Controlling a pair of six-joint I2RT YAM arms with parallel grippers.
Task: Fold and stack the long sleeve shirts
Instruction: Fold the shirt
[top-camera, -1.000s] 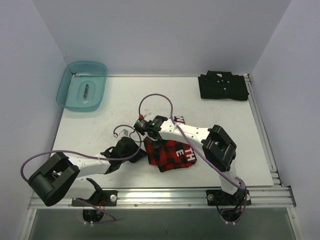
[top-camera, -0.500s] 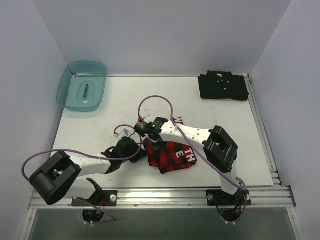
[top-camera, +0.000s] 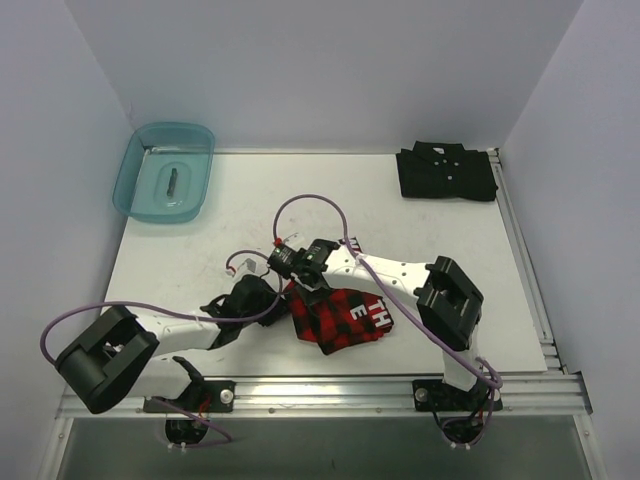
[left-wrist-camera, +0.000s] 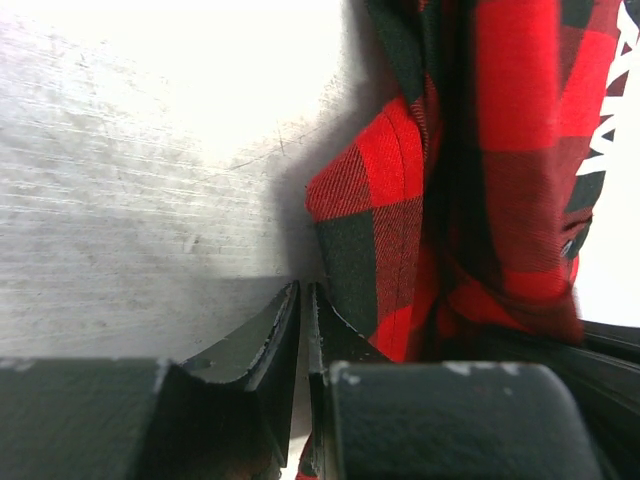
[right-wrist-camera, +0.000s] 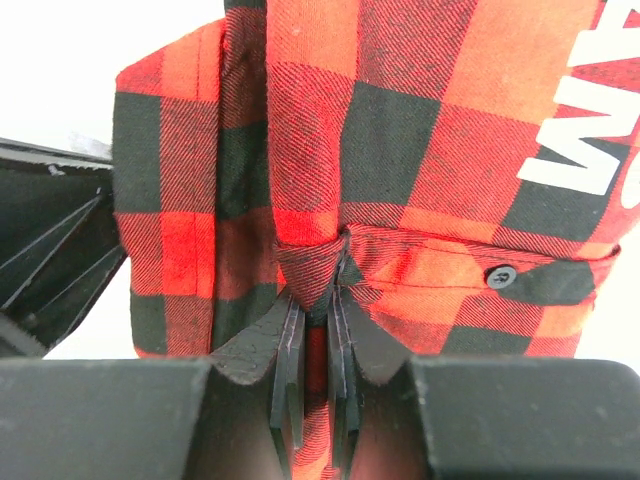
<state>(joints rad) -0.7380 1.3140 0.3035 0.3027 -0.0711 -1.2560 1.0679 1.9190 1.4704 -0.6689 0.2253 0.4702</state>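
Pinching plaid (top-camera: 340, 318) near the table's (top-camera: 250, 190) front edge: right fingers (right-wrist-camera: 255, 352) clamped, left fingers (left-wrist-camera: 255, 350) together beside it. Bin (top-camera: 135, 180) holds one small object (top-camera: 172, 181).

Robotics lab, enclosed test cell. White table (top-camera: 240, 200), its surface scuffed and scratched; plain pale walls (top-camera: 320, 70) boxing it in at the left, back and right; slotted aluminium rail (top-camera: 330, 392) along the near edge; left arm (top-camera: 170, 330) and right arm (top-camera: 400, 275), white and black, mounted at that rail; purple cables (top-camera: 310, 198) looping loose above them; props set out sparsely: teal bin (top-camera: 128, 175), black shirt (top-camera: 445, 172), plaid shirt (top-camera: 335, 318).
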